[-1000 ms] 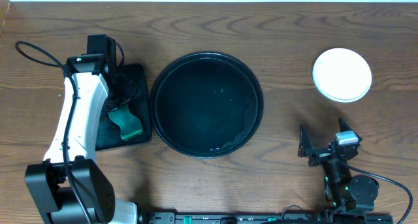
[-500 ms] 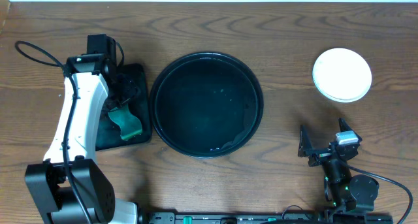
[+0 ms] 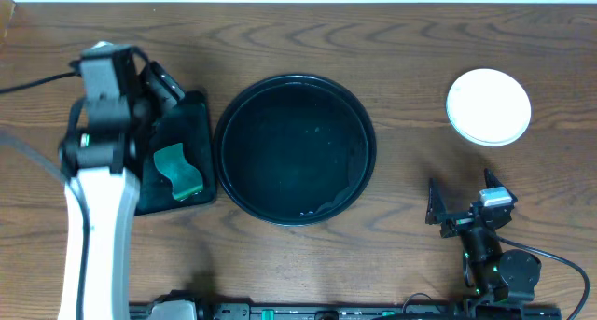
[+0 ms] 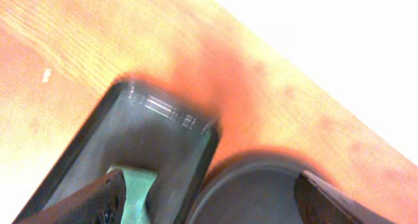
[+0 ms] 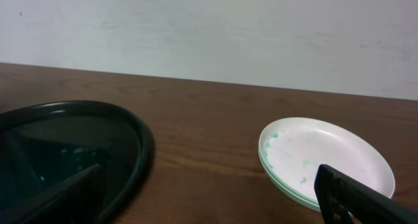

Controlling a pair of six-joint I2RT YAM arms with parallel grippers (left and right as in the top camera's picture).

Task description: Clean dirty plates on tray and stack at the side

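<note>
here, plates (image 3: 489,107): stacked on the table (image 3: 410,40), well right of the tray; teal smears seen on top.
tray (image 3: 294,147): set mid-table, just beside the small tray (image 3: 198,124).
sponge (image 3: 179,171): laid in the small tray.
left gripper (image 3: 163,82): held over the small tray, jaws spread apart.
right gripper (image 3: 462,206): held near the front edge, jaws spread apart.

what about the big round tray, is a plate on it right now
No, overhead the round black tray holds no plate; the plates sit stacked apart from it.

Left arm (image 3: 93,217) white, black joints; right hand (image 3: 462,206) black, cabled
</note>
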